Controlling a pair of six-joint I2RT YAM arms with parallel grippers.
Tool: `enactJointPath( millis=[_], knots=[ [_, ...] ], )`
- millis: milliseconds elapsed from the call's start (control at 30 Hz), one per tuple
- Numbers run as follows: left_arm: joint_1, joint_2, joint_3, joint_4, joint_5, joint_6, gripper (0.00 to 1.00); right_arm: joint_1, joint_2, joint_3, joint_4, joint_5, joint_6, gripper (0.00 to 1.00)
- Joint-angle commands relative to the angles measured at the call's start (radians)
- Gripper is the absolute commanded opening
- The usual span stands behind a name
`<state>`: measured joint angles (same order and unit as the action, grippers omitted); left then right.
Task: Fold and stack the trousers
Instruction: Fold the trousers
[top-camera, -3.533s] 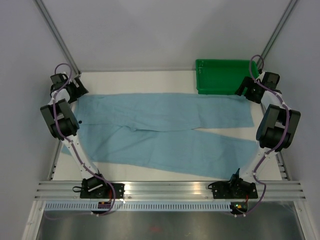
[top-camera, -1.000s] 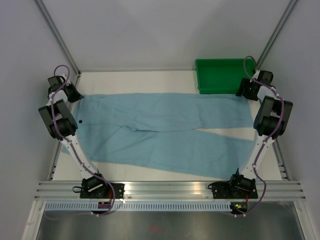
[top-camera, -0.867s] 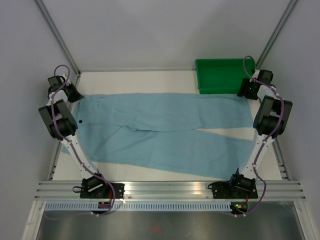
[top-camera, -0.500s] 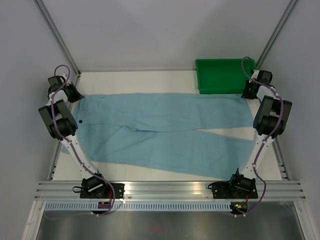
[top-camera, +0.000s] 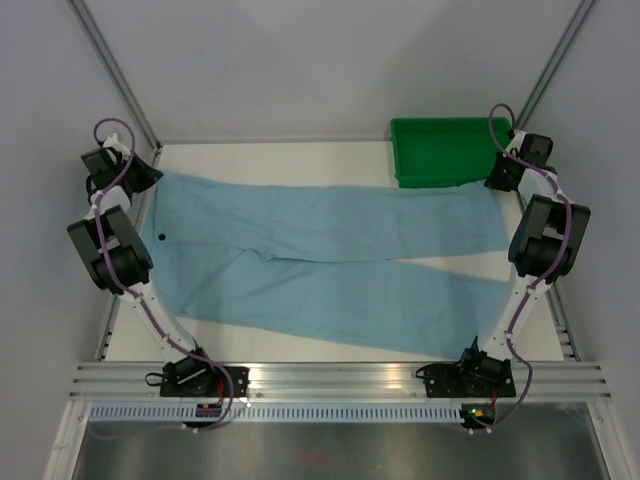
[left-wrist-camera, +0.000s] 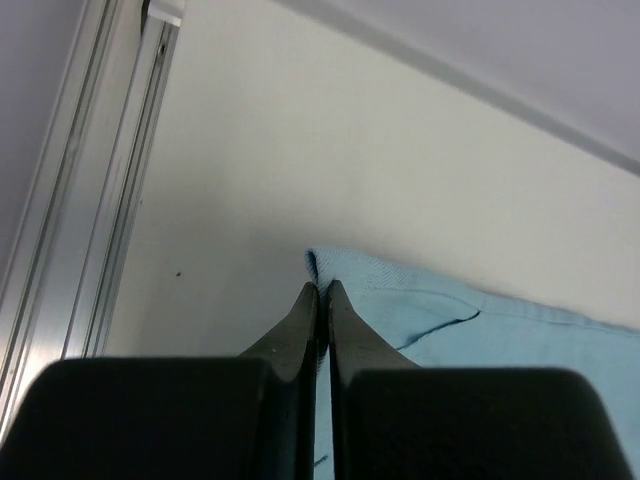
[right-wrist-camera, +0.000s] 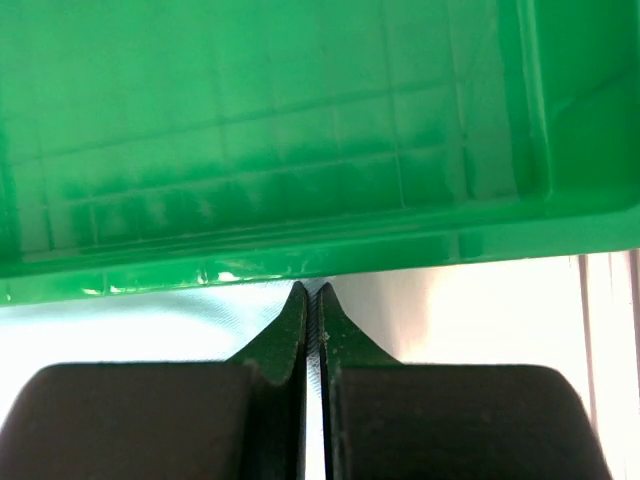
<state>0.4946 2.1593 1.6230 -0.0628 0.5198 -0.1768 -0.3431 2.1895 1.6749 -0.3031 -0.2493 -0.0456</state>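
**Mia:** Where are the trousers (top-camera: 330, 260)?

**Ben:** They lie flat on the table (top-camera: 300, 160), but for the lifted far corner of the waist. The waist is on the left and the two legs run to the right. They are not folded yet.

**Mia:** What are the fingers doing?

**Ben:** The left fingers (left-wrist-camera: 300, 330) are closed tight on the far corner of the waist. The right fingers (right-wrist-camera: 290, 335) are closed too, at the far corner of the far leg's end, just beside the green tray (top-camera: 445, 150). I think they pinch the cloth there, but only a tiny bit of it.

**Mia:** What could go wrong?

**Ben:** The pinches are small, so a corner could slip out when the arms lift. Then that side would drop and the fold would come out crooked. The right fingers could also bump the tray, because it is so close. And if one arm pulls faster than the other, the cloth could twist.

**Mia:** How do the arms stand?

**Ben:** The left arm (top-camera: 105, 250) is stretched out to the far left corner. The right arm (top-camera: 545, 240) is stretched out to the far right. The right fingers are down low at the table, but the left fingers are lifted above it.
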Motion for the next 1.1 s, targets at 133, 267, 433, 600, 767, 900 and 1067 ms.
enactJointPath(
  millis=[133,267,433,600,767,900,1067],
  knots=[
    [0.045,-0.200,-0.145,0.402,0.216,-0.110,0.02,-0.002,-0.253,-0.081,0.194,-0.125,0.044,0.00],
    [0.064,-0.268,-0.256,0.503,0.273,-0.108,0.02,-0.008,-0.335,-0.165,0.277,-0.133,0.076,0.00],
    [0.116,-0.346,-0.426,0.703,0.365,-0.154,0.02,-0.020,-0.488,-0.361,0.421,-0.180,0.088,0.00],
    [0.177,-0.388,-0.586,1.023,0.436,-0.302,0.02,-0.027,-0.648,-0.596,0.604,-0.222,0.070,0.00],
    [0.202,-0.414,-0.588,0.968,0.497,-0.242,0.02,-0.031,-0.801,-0.731,0.612,-0.153,-0.013,0.00],
    [0.211,-0.446,-0.592,0.893,0.502,-0.179,0.02,-0.039,-0.859,-0.750,0.526,-0.128,-0.068,0.00],
    [0.214,-0.489,-0.634,0.831,0.494,-0.101,0.02,-0.042,-0.905,-0.771,0.426,-0.156,-0.103,0.00]
  ],
)
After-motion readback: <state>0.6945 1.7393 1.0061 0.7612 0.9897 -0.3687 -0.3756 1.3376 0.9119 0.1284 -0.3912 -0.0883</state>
